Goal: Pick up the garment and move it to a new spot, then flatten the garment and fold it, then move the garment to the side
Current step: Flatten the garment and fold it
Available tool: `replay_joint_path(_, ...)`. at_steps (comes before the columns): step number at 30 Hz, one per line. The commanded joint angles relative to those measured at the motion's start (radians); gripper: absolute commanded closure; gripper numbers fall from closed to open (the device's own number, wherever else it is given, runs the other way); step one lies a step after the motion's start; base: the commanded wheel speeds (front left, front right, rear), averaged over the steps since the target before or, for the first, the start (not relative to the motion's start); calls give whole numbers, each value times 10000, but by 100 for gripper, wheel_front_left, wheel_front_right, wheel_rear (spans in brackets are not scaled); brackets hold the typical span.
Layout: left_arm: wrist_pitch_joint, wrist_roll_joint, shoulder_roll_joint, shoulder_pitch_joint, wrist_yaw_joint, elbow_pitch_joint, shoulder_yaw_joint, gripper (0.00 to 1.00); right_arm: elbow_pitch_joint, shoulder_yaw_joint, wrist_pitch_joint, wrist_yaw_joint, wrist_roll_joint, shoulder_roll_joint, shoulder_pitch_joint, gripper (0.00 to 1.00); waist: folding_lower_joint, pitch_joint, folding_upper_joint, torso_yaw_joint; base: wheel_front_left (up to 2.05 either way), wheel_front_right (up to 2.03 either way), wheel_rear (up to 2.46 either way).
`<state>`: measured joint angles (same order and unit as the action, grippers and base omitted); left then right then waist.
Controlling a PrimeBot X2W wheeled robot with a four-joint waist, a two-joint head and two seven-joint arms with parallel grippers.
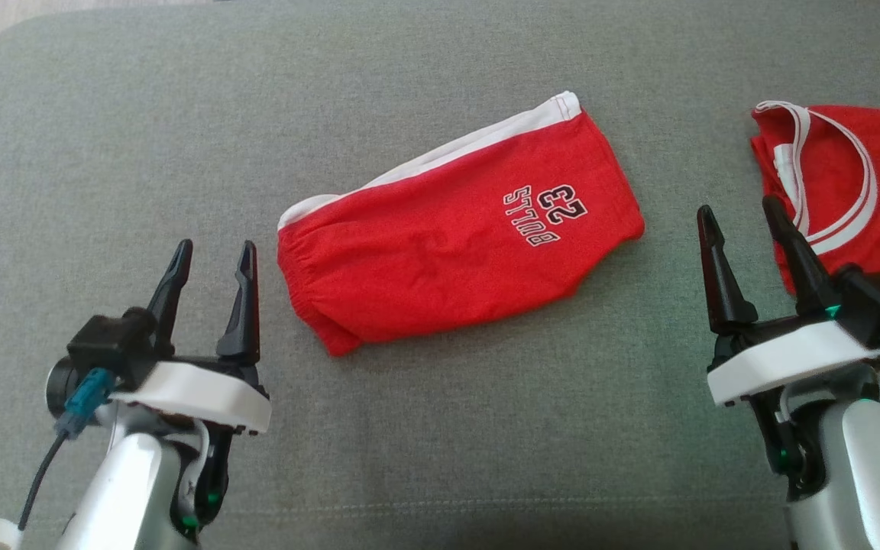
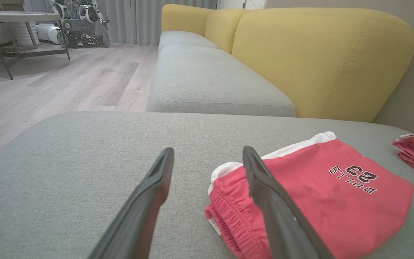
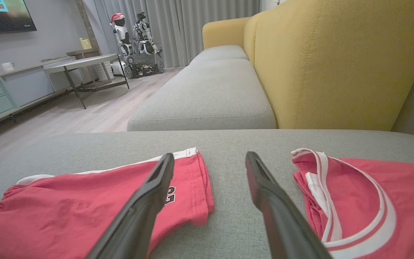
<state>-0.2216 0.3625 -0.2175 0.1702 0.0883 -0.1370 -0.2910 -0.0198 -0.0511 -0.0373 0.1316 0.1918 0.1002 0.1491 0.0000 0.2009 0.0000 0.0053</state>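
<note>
The garment (image 1: 455, 244), red shorts with a white side stripe and "BULLS 23" print, lies folded in half on the grey cushion (image 1: 104, 114), near its middle. My left gripper (image 1: 215, 246) stands open just left of the waistband end, apart from the cloth. In the left wrist view the left gripper (image 2: 207, 149) has nothing between its fingers, and the shorts (image 2: 318, 194) lie beside and behind the right finger. My right gripper (image 1: 738, 206) is open too, right of the shorts. In the right wrist view the right gripper (image 3: 210, 154) frames bare cushion between the shorts (image 3: 67, 208) and a jersey.
A red jersey (image 1: 845, 183) with white trim lies folded at the cushion's right edge, partly behind my right gripper; it is seen again as the jersey (image 3: 365, 201). A yellow sofa back (image 2: 318, 54) rises beyond the cushion. Wooden floor, a table (image 2: 13, 16) and another robot (image 3: 135, 39) stand farther off.
</note>
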Motion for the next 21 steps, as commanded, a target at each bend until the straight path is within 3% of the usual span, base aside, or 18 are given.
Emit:
replay_joint_path(1,21,-12,-258,234,47,262,305,0,439,-146,-2,-9,-84,-48,-10,0,0,-14,0,4,0,0,0)
replay_joint_path(13,34,100,-241,328,74,361,229,0,314,-71,-106,-9,169,56,232,0,0,110,0,212,0,0,0)
replay_joint_path(21,-33,91,-165,757,20,482,147,0,-1003,-280,-254,-9,297,593,2008,0,0,721,0,698,0,0,0)
